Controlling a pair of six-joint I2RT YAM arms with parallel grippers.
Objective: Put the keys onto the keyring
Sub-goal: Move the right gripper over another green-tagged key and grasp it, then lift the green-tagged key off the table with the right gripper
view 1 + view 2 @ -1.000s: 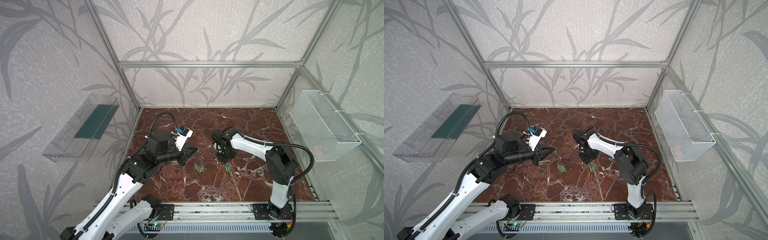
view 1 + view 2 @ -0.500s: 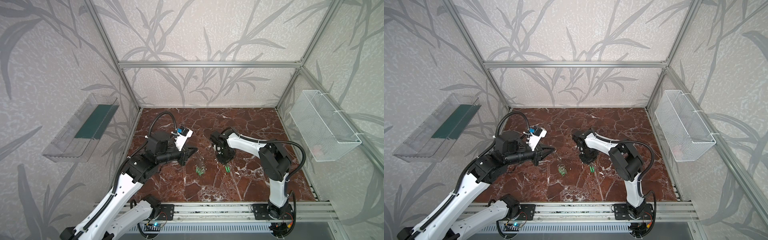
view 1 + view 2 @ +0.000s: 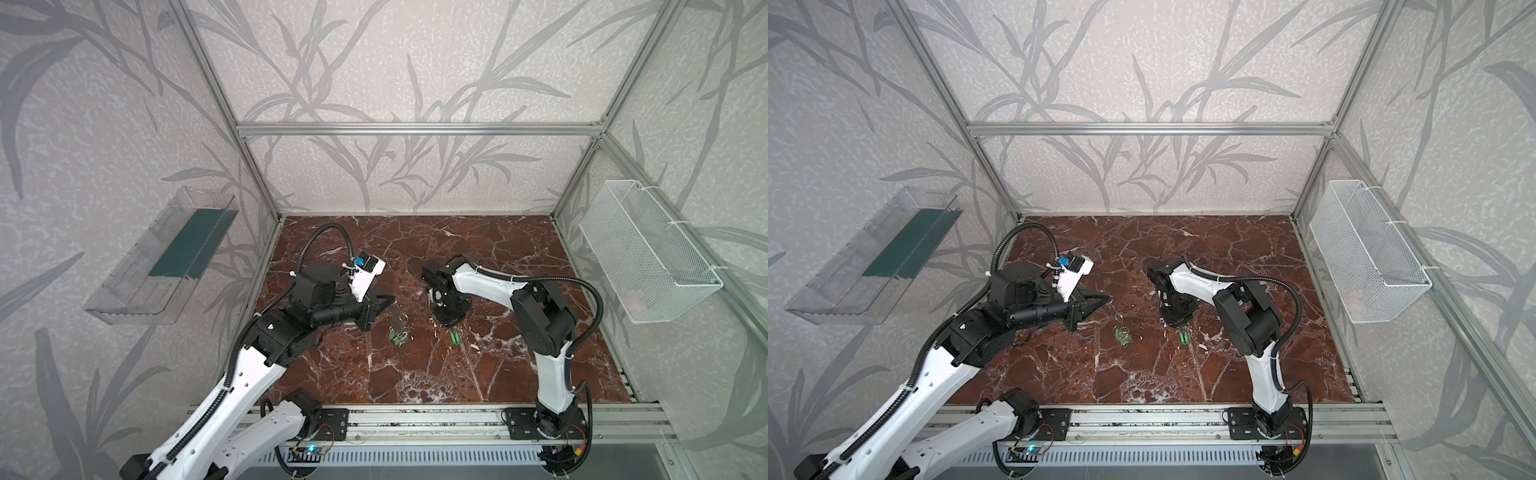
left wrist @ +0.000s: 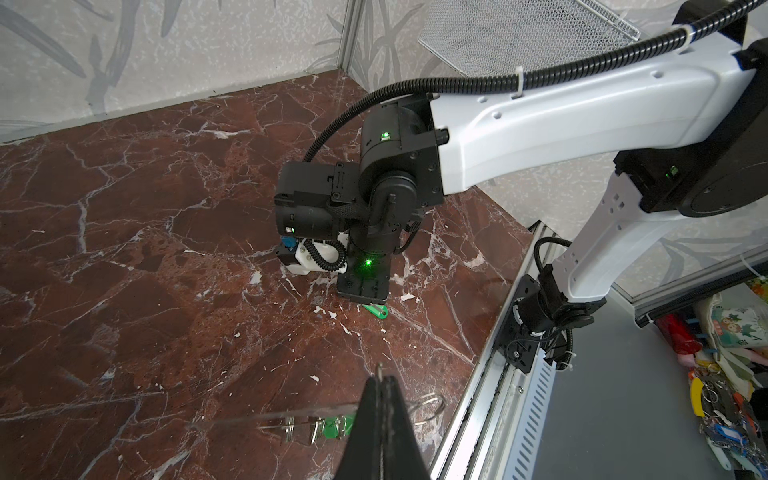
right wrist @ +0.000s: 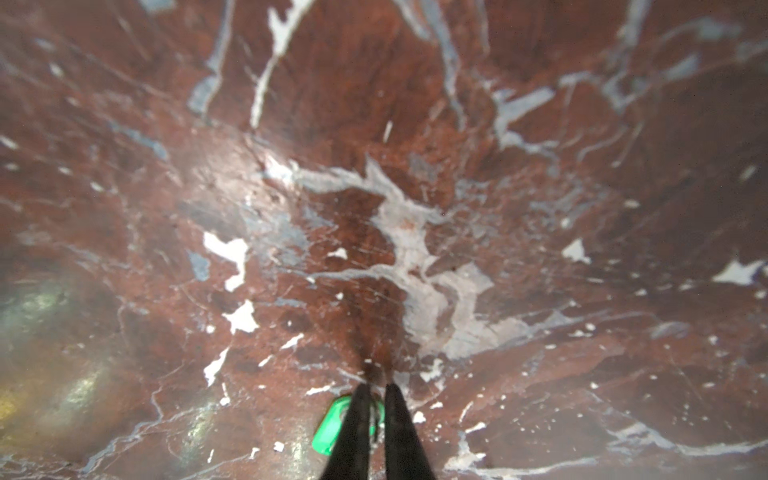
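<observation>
Now left gripper (image 4: 380,395) pinches flat keyring (image 4: 270,417), green-tagged keys (image 4: 332,428) dangling; right gripper (image 5: 377,409) nips oblong-tagged key (image 5: 330,432) on veined marble (image 5: 415,208).

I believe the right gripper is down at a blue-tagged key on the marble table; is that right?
Not quite: the tag is green, not blue. The right wrist view shows the right gripper down at the green-tagged key on the marble table.

From high at the front, both our top views share the whole marble floor (image 3: 478,249). Our left wrist view faces the right arm (image 4: 561,112), at upper right of the frame. Our right wrist view sits close over the floor.
</observation>
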